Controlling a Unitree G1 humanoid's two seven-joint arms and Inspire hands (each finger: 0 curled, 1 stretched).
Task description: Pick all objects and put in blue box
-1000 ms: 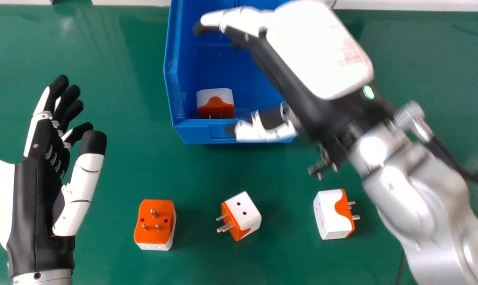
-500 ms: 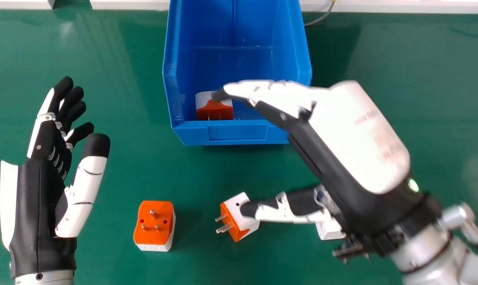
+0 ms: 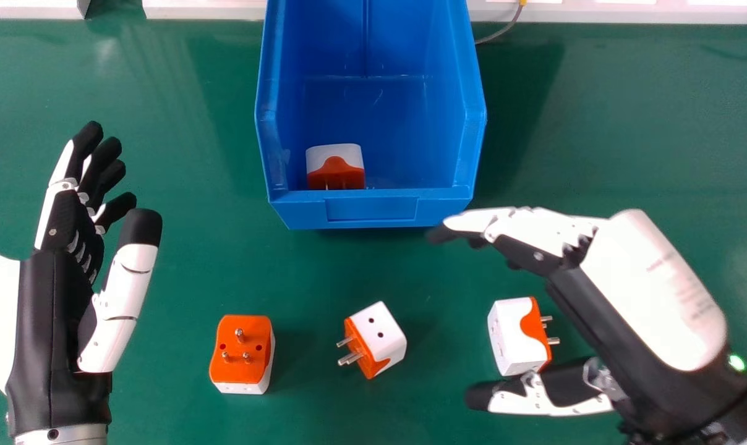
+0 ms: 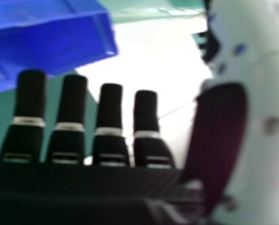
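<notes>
Green tabletop (image 3: 182,266) surrounds the blue box (image 3: 371,210), whose far end is cut off by the head view's top edge; a thin gray cable (image 3: 503,31) emerges beside the box's right side. Just inside the box's front wall sits the first plug adapter (image 3: 335,162), white above and orange below, its lower part and pins hard to make out there. Nearer the robot than the box are three more: the left adapter (image 3: 240,355), beyond the box's left front corner, orange face up with three metal pins upright; the middle adapter (image 3: 375,337), straight in front, tilted, with dark socket holes on white and pins toward the left; and the right adapter (image 3: 516,340), forward and to the right of the box, white with an orange end. The right hand (image 3: 652,284), front-right of the box, is released and empty, fingers extended, thumb apart and partly overlapping the right adapter's near edge; whether they touch I cannot tell. The left hand (image 3: 52,278), left of the box, is relaxed and empty.
</notes>
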